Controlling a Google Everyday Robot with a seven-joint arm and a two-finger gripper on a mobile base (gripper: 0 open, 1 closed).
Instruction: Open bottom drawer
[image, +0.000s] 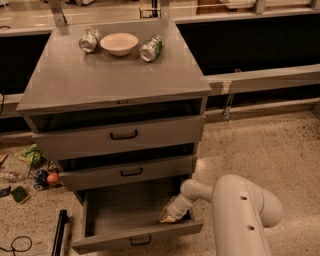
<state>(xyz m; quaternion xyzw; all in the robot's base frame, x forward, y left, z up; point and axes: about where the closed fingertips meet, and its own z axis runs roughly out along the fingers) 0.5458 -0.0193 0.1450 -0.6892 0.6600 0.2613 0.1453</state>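
The bottom drawer (135, 235) of the grey cabinet (115, 80) is pulled well out, showing its plain grey inside. Its shallow front carries a small black bar handle (140, 241) near the lower edge of the view. My gripper (169, 214) reaches down from the white arm (240, 215) into the drawer's right front corner, just behind the drawer front. The middle drawer (127, 171) and the tall top drawer (120, 136) above stand slightly ajar.
On the cabinet top lie two cans (89, 40) (151, 48) and a white bowl (119, 43). Litter (35, 167) and a black cable (17, 245) lie on the speckled floor at the left. A black bar (60, 232) stands by the drawer's left side.
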